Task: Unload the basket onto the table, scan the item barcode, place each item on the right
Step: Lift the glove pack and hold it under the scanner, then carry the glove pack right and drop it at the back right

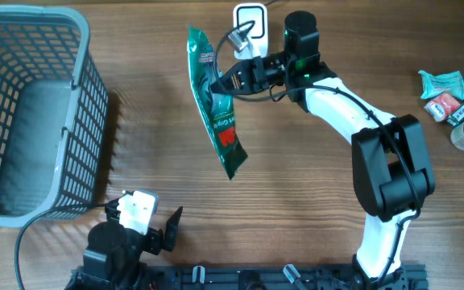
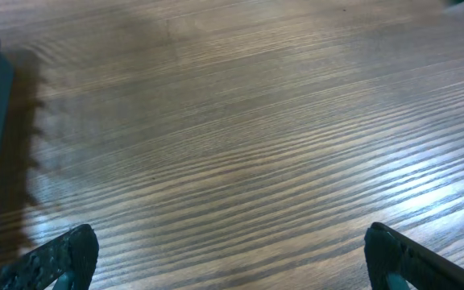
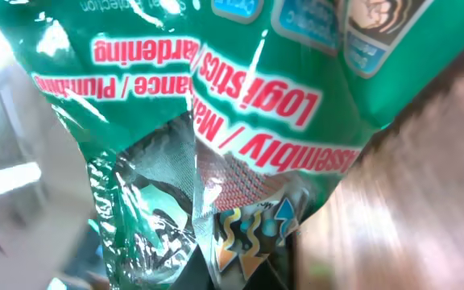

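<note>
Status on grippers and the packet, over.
Left gripper open, empty. Right gripper shut on packet, hanging beside scanner. Nothing seen in the way.

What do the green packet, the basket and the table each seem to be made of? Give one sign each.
Green packet: glossy plastic film, probably; it crinkles and glares.
Basket: likely moulded grey plastic; even lattice walls.
Table: wood or wood-look laminate; grain lines.

One wooden table [image 1: 296, 225]. One grey plastic basket [image 1: 95, 137], one green packet [image 1: 220, 121], one white boxy device [image 1: 250, 18]. Two robot arms: the left arm [image 1: 123, 242] and the right arm [image 1: 385, 169]. One cluster of roughly four small items [image 1: 441, 83], hard to count exactly.
</note>
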{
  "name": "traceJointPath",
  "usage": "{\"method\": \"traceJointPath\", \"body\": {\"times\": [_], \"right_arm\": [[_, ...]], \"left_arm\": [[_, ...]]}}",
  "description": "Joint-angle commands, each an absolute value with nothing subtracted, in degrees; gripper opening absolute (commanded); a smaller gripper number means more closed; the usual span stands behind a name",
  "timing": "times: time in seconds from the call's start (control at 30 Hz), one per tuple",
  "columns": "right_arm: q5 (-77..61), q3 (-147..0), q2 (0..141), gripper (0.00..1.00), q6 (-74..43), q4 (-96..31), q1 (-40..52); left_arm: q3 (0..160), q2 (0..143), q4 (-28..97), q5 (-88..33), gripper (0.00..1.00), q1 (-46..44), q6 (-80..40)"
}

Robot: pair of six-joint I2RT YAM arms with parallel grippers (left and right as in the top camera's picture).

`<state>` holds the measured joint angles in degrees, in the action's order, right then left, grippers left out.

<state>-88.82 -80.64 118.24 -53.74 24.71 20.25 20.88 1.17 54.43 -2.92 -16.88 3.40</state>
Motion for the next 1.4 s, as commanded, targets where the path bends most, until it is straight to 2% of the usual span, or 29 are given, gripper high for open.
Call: {"method": "traceJointPath", "body": {"times": [0.0, 0.13, 0.4, 0.47, 0.77, 1.03, 1.13, 1.27, 1.37], "right_arm": [[-76.58, -80.88, 118.72, 0.04, -67.85, 22.22, 20.36], [-51.62, -80.95, 118.72, 0.05, -60.71, 10.92, 19.68], [-19.03, -89.03, 118.72, 0.05, -51.55, -5.19, 19.27], [-15.05, -91.35, 118.87, 0.05, -51.2, -6.55, 19.25], [-13.47, -97.19, 128.05, 0.05, -61.25, -6.31, 19.25], [-18.85, -97.58, 128.46, 0.05, -64.53, -10.17, 19.2], [-26.24, -99.63, 127.7, 0.05, -62.39, -14.44, 18.28], [-27.05, -101.54, 120.31, 0.05, -58.02, -29.91, 14.37], [-25.8, -101.54, 115.79, 0.04, -44.91, -42.65, 7.62]], "left_arm": [[20.78, 1.04, 54.33, -3.18, 1.0, -16.88, 4.08], [20.78, 1.04, 54.33, -3.18, 1.0, -16.88, 4.08], [20.78, 1.04, 54.33, -3.18, 1.0, -16.88, 4.08], [20.78, 1.04, 54.33, -3.18, 1.0, -16.88, 4.08], [20.78, 1.04, 54.33, -3.18, 1.0, -16.88, 4.08], [20.78, 1.04, 54.33, -3.18, 1.0, -16.88, 4.08], [20.78, 1.04, 54.33, -3.18, 1.0, -16.88, 4.08], [20.78, 1.04, 54.33, -3.18, 1.0, -16.88, 4.08], [20.78, 1.04, 54.33, -3.18, 1.0, -16.88, 4.08]]}}
